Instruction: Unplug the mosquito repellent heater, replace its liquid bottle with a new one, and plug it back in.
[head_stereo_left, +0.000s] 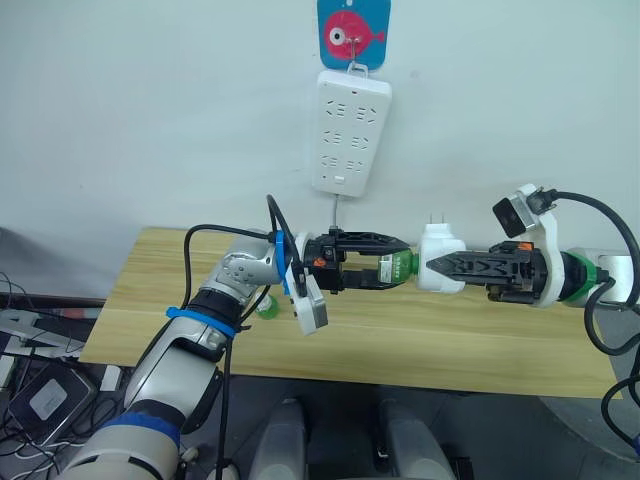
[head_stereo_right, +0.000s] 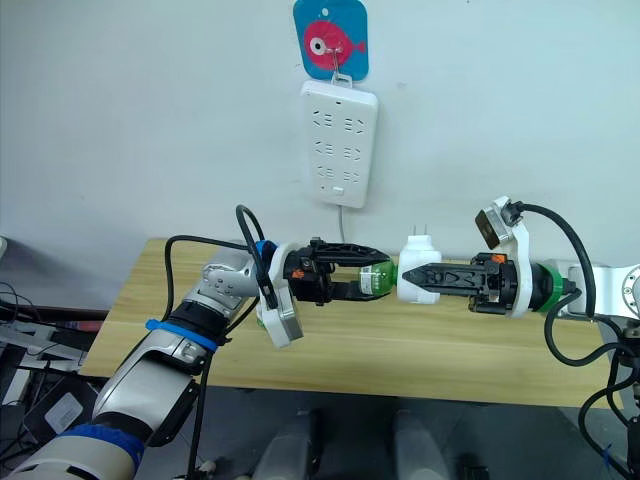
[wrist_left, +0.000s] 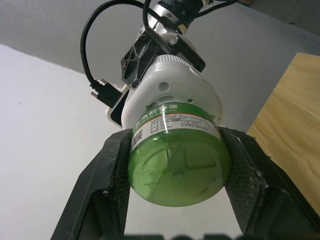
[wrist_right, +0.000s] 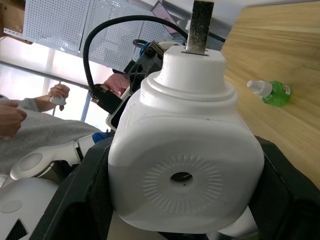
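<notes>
Midair, heater (head_stereo_left: 438, 258) and bottle (head_stereo_left: 397, 267) above table edge (head_stereo_left: 350, 375).

Plain pale wall (head_stereo_left: 150, 110) behind, evenly lit, no strong shadows. At 12 o'clock a blue card with a pink fish (head_stereo_left: 353, 32) is fixed to the wall; a long white power strip (head_stereo_left: 349, 131) hangs from a hook just beneath it, its cord dropping straight down behind the wooden table (head_stereo_left: 150, 300). Table is light wood, long edge parallel to the wall. At 8 o'clock, beside the table, dark cables and boxes (head_stereo_left: 35, 385) lie on the floor. The right wrist view shows white perforated panels (wrist_right: 65, 25) and bright windows, a person's hands (wrist_right: 35, 102) in front.
</notes>
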